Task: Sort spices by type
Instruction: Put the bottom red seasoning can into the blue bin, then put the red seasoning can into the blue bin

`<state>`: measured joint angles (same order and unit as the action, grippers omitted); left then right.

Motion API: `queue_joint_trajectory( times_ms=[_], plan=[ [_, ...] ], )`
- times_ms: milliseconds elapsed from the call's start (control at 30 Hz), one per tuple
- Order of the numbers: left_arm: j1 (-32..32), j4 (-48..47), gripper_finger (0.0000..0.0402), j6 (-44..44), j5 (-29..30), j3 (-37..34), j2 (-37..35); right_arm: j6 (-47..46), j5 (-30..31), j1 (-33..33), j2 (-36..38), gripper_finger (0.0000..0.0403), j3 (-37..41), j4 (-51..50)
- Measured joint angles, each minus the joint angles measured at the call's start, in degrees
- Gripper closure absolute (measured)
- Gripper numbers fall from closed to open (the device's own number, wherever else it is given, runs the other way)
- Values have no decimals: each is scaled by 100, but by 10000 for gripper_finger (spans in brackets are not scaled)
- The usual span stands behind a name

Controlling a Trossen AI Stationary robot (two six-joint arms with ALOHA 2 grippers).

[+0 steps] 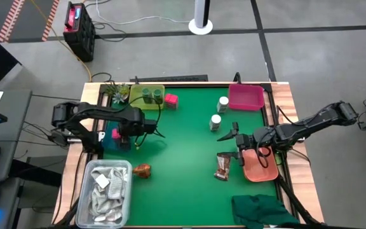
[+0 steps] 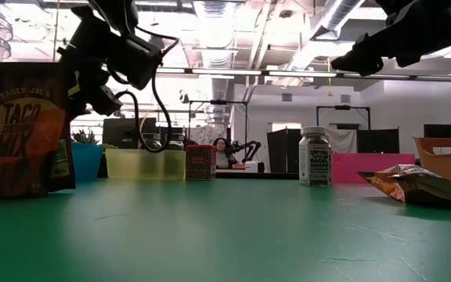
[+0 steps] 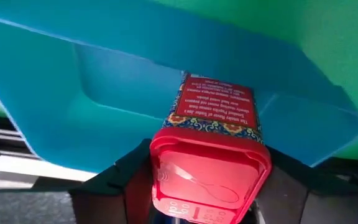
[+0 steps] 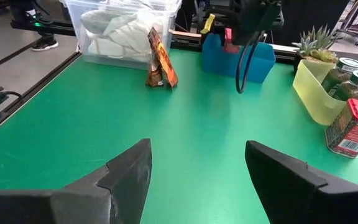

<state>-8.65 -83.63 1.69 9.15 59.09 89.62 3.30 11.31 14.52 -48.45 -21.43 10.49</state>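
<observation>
The left tool (image 1: 121, 135) hangs over the blue bin (image 1: 110, 141) at the counter's (image 1: 183, 152) left edge, its fingers clamped on a pink spice pack (image 3: 211, 163). The left wrist view shows the pack's red lid and patterned label poised over the bin's hollow; the fingers themselves are mostly hidden behind the pack. From above, the arm covers much of the bin, so its contents cannot be made out.

The right tool (image 1: 234, 141) hovers at the right side of the counter with its fingers spread wide and nothing between them, beside the orange tray (image 1: 260, 166).

The second pink pack (image 1: 170, 100) stands at the far side, just right of the yellow bin (image 1: 146, 95), which holds the two green jars (image 1: 151, 95). Two white-capped bottles (image 1: 218, 112) stand on the green mat left of the magenta bin (image 1: 245, 97). One brown sachet (image 1: 223, 166) lies flat near the orange tray; another (image 1: 143, 170) stands at the near left, beside the clear tub of white rags (image 1: 105, 191). In the low view this taco mix sachet is cut off at the left edge. A dark green cloth (image 1: 262, 210) lies at the near right corner, partly out of frame.
</observation>
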Motion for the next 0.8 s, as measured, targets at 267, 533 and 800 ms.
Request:
queue_joint_trajectory(
  times_ms=[267,533,800],
  plan=[
    [270,-59,142,-189,0,-1,-17,17,0,-7,0,117,0,4],
    [509,-665,88,-887,-18,148,-13,17,0,-8,0,117,0,4],
    [538,-644,92,-1434,650,1018,-119,13,0,-153,0,117,0,18]
  ],
)
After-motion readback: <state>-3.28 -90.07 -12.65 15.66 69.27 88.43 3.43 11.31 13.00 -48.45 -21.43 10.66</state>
